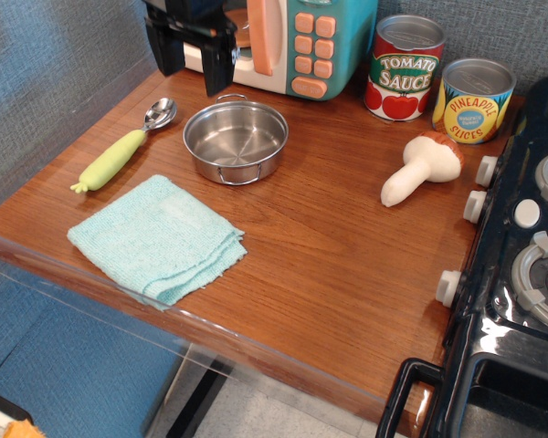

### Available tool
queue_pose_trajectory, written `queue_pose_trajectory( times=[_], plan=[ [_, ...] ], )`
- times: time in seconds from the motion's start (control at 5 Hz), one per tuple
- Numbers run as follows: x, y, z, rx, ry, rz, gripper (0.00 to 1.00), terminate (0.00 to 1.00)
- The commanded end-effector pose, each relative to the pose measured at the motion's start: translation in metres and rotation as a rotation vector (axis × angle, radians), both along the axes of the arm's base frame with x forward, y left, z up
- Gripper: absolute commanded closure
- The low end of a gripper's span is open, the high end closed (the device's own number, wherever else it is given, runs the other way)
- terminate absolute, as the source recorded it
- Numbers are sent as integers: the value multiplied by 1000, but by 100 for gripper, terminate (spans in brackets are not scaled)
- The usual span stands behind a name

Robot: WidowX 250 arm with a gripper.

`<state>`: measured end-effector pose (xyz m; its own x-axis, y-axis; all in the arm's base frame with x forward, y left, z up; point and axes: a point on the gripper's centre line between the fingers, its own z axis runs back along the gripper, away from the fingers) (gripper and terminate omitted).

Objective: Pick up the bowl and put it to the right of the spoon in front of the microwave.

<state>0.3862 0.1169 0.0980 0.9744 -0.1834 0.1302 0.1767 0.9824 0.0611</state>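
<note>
Fingers of the black gripper hang spread apart, holding nothing, above the shallow shiny steel bowl, which sits right of the yellow-green-handled spoon, before the teal microwave.

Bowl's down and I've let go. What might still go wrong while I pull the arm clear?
1. The open gripper hangs just in front of the microwave; drifting backward might knock its door handle.
2. The bowl sits close to the spoon; dipping on the way out might clip the bowl's rim and slide it into the spoon.
3. Swinging right at low height risks tipping the tomato sauce can.
</note>
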Motion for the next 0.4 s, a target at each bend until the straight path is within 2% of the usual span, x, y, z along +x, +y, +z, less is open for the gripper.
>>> queue_pose_trajectory(
  times=[0.0, 0.2],
  plan=[
    [-15, 8, 34, 44, -79, 68, 0, 0],
    [-15, 8, 34, 44, -79, 68, 0, 100]
  ],
)
